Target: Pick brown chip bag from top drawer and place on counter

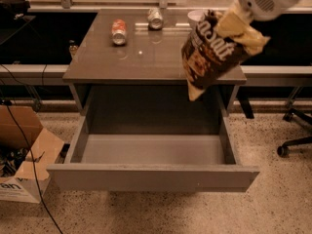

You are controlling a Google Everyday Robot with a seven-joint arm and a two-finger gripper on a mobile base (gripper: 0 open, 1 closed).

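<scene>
Hanging in the upper right of the frame, the brown chip bag [209, 52] is dangling from the gripper [241, 30], which is clamping its top end. Its long axis is slanting down-left, low tip over the counter's [141, 57] right front edge — most of the counter lying to its left, open top drawer [151, 177] below.

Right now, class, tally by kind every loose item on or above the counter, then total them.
Drink cans: 2, red can, silver can, on the counter
Bowls: 1, white bowl
Chip bags: 1, brown chip bag, held by the gripper above the counter's right edge
Total: 4
</scene>
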